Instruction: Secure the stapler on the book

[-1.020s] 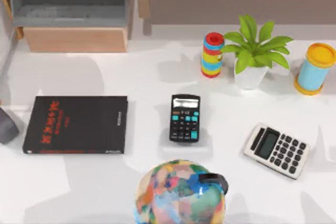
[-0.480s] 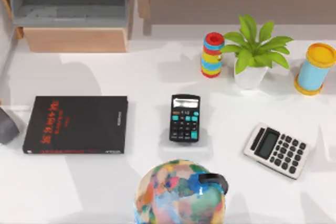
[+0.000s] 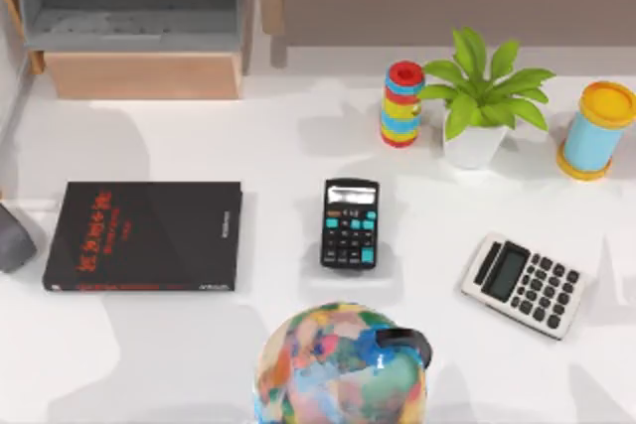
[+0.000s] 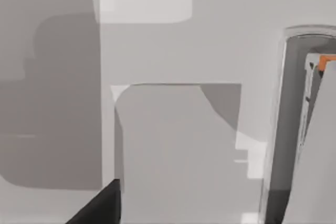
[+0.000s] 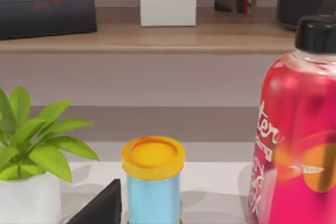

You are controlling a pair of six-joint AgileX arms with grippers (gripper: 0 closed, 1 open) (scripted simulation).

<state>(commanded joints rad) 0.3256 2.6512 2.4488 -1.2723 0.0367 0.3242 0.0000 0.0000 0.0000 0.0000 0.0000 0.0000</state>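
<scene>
The book (image 3: 144, 235) lies flat on the left part of the white table, black with red characters on its cover. The stapler is out of view. A dark grey blunt lump (image 3: 12, 237) sits at the table's left edge, just left of the book. A dark tip of my left gripper (image 4: 100, 208) shows over a white, shadowed surface in the left wrist view. A dark tip of my right gripper (image 5: 100, 205) shows in the right wrist view, which faces the plant (image 5: 31, 140) and the blue can (image 5: 152, 179).
A black calculator (image 3: 349, 223) lies mid-table and a white calculator (image 3: 524, 285) to its right. A colourful round object (image 3: 343, 364) stands at the front edge. A striped cylinder (image 3: 401, 103), potted plant (image 3: 479, 96) and yellow-lidded blue can (image 3: 596, 129) line the back. A red bottle (image 5: 299, 129) stands close in the right wrist view.
The shadows on the table have shifted slightly. The book and the other objects have not moved.
</scene>
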